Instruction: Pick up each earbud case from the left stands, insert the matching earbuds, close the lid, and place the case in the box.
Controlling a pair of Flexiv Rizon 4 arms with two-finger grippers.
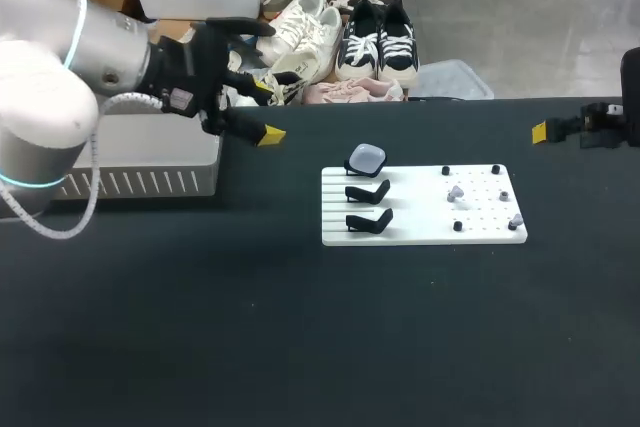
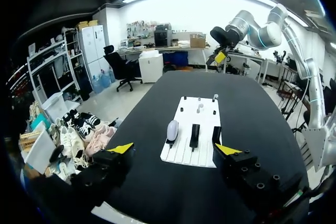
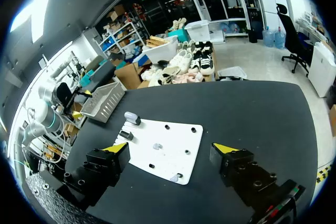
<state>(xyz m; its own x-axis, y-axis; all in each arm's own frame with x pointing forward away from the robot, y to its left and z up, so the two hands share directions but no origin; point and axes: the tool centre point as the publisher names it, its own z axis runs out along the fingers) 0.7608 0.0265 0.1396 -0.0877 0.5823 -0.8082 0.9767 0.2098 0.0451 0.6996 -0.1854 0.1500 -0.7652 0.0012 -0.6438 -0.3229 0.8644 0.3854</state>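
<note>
Earbud case [image 1: 365,158], pale and rounded, sits on the farthest of three black stands [image 1: 368,192] along the left side of a white board [image 1: 425,232] in the middle of the dark table [image 1: 300,347]. The other two stands carry nothing. Whether the case's lid is shut tight is too small to tell. On the board's right part stand small black pegs and a few grey earbuds [image 1: 456,192], little more than specks from above, so their number is uncertain.

The left gripper [image 1: 268,110] hangs well apart from the board, above the table's far left side, with its yellow-tipped fingers spread wide and nothing between them. The left arm [image 1: 60,67] covers much of the grey slotted box [image 1: 150,172] at the table's left edge (its front wall, right side and part of its inside show).

The right gripper [image 1: 540,132] is cut off by the head view's right edge, with one yellow tip showing there. Its own wrist view shows both fingers [image 3: 115,147] far apart and empty, the board ahead of them. In that view the case stands at the board's far corner, nearest the box.
</note>
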